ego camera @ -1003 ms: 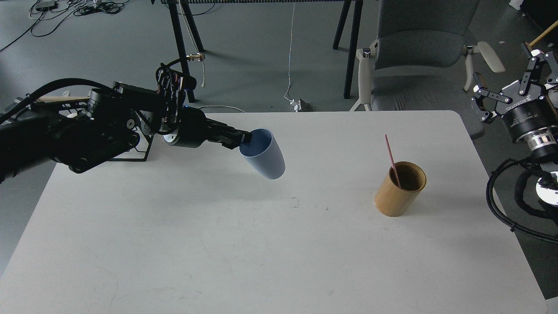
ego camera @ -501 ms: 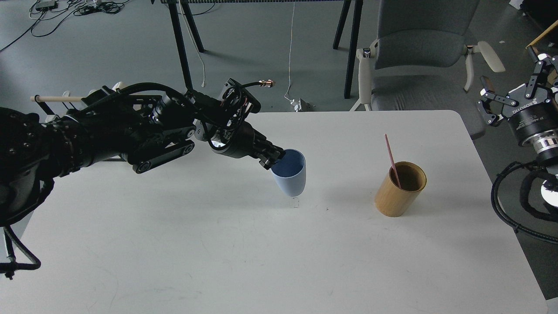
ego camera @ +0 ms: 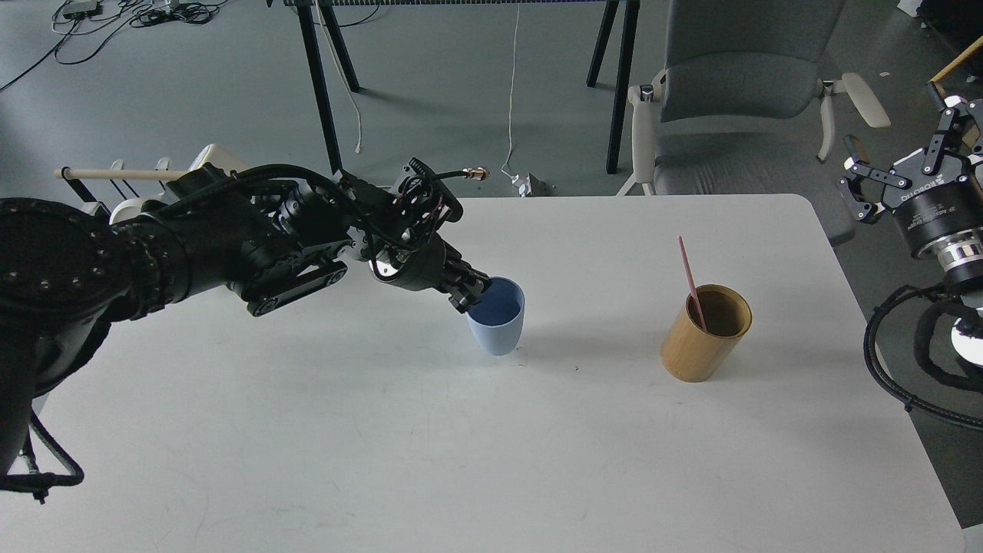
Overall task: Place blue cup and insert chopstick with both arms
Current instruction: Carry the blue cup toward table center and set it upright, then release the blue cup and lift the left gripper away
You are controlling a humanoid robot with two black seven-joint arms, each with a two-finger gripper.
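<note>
The pale-blue cup [ego camera: 498,316] stands upright near the middle of the white table [ego camera: 430,445], its base on or just above the surface. My left gripper [ego camera: 471,293] is shut on the cup's left rim. A thin pink chopstick [ego camera: 688,278] leans inside a tan wooden cylinder holder [ego camera: 704,333] to the right of the cup. My right gripper [ego camera: 902,165] is open and empty, raised off the table's right edge, far from the holder.
A grey chair [ego camera: 737,100] stands behind the table's far right corner. A black rack with a pale wooden rod [ego camera: 115,174] and white mugs sits behind my left arm. Cables hang at the right edge.
My left arm has carried the cup rightward and down, turning it from tilted to upright, then slightly back left and lower onto the table. My right gripper shifted slightly right.
</note>
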